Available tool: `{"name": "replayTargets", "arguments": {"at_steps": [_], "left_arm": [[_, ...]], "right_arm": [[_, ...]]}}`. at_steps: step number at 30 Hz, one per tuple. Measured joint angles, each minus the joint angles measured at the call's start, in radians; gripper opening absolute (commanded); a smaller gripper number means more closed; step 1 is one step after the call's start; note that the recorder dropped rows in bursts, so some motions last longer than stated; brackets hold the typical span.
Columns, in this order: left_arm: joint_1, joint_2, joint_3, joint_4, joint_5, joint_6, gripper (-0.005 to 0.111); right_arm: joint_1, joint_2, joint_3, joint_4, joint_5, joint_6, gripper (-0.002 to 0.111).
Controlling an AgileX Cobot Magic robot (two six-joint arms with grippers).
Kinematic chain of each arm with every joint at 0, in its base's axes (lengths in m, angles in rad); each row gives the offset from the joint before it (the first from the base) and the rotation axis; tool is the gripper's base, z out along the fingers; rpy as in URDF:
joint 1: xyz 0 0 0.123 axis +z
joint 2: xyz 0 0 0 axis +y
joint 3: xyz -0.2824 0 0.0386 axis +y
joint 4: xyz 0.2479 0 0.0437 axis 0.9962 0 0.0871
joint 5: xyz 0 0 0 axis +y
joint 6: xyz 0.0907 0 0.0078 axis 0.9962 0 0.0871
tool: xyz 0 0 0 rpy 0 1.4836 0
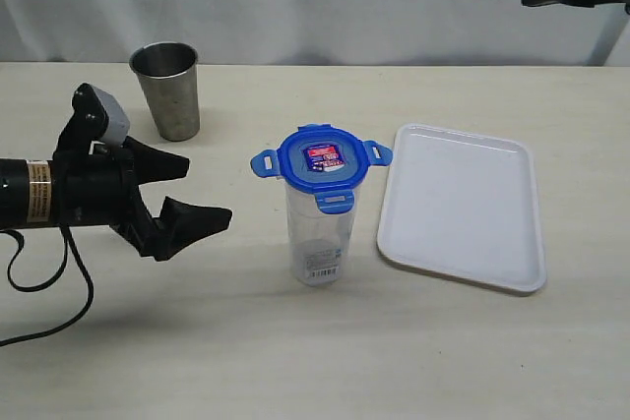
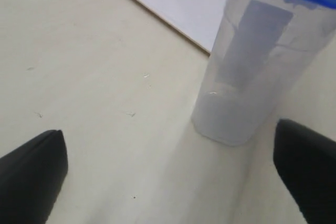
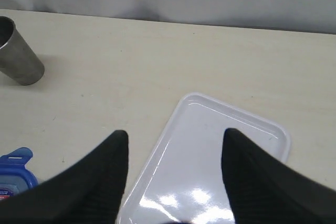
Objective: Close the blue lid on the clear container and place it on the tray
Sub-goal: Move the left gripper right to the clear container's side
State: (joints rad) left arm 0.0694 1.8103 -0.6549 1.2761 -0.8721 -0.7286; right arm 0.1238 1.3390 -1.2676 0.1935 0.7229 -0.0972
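Beige surface: left hand wide open, empty; container just ahead, lid on top. Right hand open, empty, above tray.

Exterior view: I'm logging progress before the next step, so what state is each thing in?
clear container: upright, beside the tray, not on it.
blue lid: resting on the clear container, side flaps sticking out.
tray: lying flat, nothing on it.
steel cup: upright.
left gripper: open, holding nothing.
right gripper: open, holding nothing.
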Motion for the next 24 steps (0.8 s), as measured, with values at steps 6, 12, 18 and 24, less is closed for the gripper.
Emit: {"name": "replayTargets", "arguments": {"at_steps": [6,12,18,24], "left_arm": [[0.000,0.032,0.000,0.054,-0.010,0.127,0.103],[0.000,0.175,-0.002,0.027,-0.173,0.299,0.103],[-0.007,0.287,-0.002,0.012,-0.318,0.542,0.103],[-0.107,0.358,-0.010,-0.188,-0.329,0.640,0.103]], "right_arm": [[0.000,0.000,0.000,0.004,0.000,-0.016,0.051],[0.000,0.000,0.000,0.004,0.000,-0.020,0.051],[0.000,0.000,0.000,0.004,0.000,-0.022,0.051],[0.000,0.000,0.000,0.006,0.000,-0.022,0.051]]}}
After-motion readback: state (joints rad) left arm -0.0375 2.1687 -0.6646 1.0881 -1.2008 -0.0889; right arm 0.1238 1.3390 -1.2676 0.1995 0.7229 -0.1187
